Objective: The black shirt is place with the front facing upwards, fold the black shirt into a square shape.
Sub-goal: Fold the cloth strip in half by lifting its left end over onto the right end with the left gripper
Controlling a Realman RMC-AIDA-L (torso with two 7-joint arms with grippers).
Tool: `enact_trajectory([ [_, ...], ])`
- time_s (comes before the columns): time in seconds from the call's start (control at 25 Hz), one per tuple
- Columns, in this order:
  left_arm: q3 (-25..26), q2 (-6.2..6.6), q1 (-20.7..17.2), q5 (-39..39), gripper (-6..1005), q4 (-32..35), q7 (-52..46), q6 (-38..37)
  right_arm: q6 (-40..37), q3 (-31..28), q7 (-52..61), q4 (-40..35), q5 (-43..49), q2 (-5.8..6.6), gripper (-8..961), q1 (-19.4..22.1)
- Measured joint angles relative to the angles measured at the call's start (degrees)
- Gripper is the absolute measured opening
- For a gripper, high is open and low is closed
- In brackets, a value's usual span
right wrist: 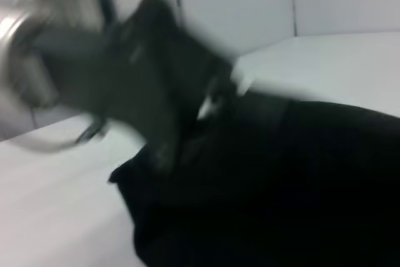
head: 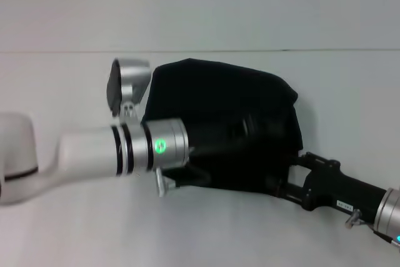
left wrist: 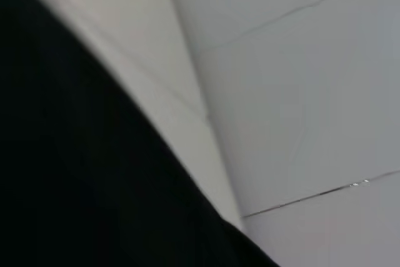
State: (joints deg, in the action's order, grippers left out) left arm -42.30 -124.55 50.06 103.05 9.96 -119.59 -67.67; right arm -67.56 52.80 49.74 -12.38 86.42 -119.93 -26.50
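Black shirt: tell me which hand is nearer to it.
The left hand is nearer. The left hand reaches over the right part of the black shirt; the right hand is at its near right edge.

The shirt (head: 219,101) is plain black, with no print that I can make out. The table (head: 62,229) is white. The left arm (head: 87,151) is white with silver rings and a green light; the right gripper (head: 284,182) looks black.
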Motion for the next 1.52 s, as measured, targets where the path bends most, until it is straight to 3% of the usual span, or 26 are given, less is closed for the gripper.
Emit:
enact_trajectory([
  [0.12, 0.2, -0.05, -1.4, -0.6, 70, -3.1, 3.3, 0.8, 1.3, -2.1, 0.0, 0.0, 0.0, -0.21, 749, -0.2],
  [0.28, 0.2, -0.02, -2.5, -1.2, 74, -2.4, 3.8, -1.4, 3.0, -5.9, -0.4, 0.0, 0.0, -0.48, 748, -1.6],
  [1.0, 0.1, 0.18, -4.7, -3.8, 92, 1.2, 4.0, -8.1, 17.1, -6.7, -0.1, 5.9, -0.3, -0.93, 748, -15.0],
  [1.52, -0.9, 0.49, -8.6, -3.0, 104, 3.2, 4.1, -10.6, 19.4, -7.6, -0.6, 5.6, -9.0, -0.83, 748, -16.0],
])
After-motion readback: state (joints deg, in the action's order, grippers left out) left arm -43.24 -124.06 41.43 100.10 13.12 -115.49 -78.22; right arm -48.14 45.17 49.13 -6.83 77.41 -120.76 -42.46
